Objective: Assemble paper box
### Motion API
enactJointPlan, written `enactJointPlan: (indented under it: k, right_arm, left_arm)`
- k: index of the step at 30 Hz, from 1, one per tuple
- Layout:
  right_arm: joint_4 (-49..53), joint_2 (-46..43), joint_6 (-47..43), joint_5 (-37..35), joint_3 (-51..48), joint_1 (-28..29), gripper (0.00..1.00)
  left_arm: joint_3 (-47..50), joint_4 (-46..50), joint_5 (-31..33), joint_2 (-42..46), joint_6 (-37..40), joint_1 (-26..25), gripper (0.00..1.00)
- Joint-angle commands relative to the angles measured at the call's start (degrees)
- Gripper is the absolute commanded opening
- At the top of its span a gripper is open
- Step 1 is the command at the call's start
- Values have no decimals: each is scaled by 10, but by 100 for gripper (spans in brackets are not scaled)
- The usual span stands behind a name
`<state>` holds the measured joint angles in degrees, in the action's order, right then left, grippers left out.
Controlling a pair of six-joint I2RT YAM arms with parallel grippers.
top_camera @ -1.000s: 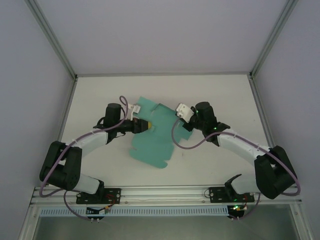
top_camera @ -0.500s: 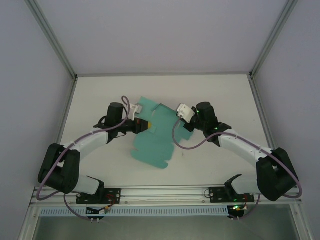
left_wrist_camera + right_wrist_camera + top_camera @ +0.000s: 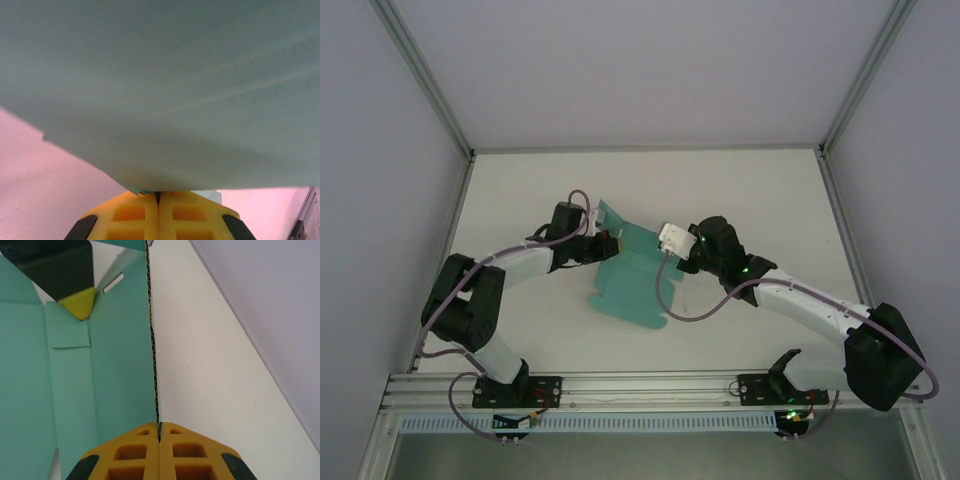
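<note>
Pinching the teal paper box [image 3: 628, 288] from both sides, we are holding it between the two arms near the middle of the white table [image 3: 760, 190]. The left gripper [image 3: 606, 244] is clamping its yellow fingers on the sheet's left edge. In the left wrist view the jaws are meeting, with a sliver of card seemingly caught between them, and a wide panel is tilting up over the camera. The right gripper [image 3: 159, 426] is clamping the opposite edge, where a thin panel is standing upright and running straight away from its fingertips. The sheet's long axis is running from the far side toward the arm bases, so it is lying crosswise between the grippers, with each arm about equally near. We are judging that the coming fold depends on this: the flat panels are lying to the left of the right gripper's raised wall, toward the left gripper.
</note>
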<state>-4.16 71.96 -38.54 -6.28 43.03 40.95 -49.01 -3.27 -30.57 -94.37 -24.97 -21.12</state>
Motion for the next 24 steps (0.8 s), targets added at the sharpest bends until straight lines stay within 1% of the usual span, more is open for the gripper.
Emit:
enactJointPlan:
  k: [1,4,7,9,13,15,16,18,20,22,24]
  right_arm:
    - [-48,4,-16,28,3,32,0]
    - [-44,17,-23,7,-3,48,0]
    - [-44,37,-39,-35,-5,71,0]
    - [-53,48,-44,-55,-9,75,0]
    - [-62,57,-57,-79,-12,85,0]
    - [-66,59,-61,-87,-13,90,0]
    - [-72,61,-63,-94,-14,89,0]
    - [-94,69,-77,-120,-18,90,0]
    - [-112,79,-91,-147,-18,89,0]
    - [-110,85,-95,-153,-14,87,0]
    - [-122,89,-95,-156,-16,82,0]
  left_arm:
    - [-22,-2,17,-33,-58,-17,0]
    - [-33,0,25,-54,-89,-17,0]
    - [-49,11,29,-70,-107,-17,0]
    - [-51,11,28,-76,-110,-17,0]
    - [-61,56,58,-77,-121,-17,1]
    - [-60,64,62,-74,-125,-16,2]
    - [-57,61,58,-70,-126,-17,6]
    - [-53,62,55,-62,-126,-17,9]
    - [-49,78,66,-51,-118,-17,17]
    - [-49,108,90,-36,-104,-16,32]
    - [-43,134,112,-16,-90,-17,36]
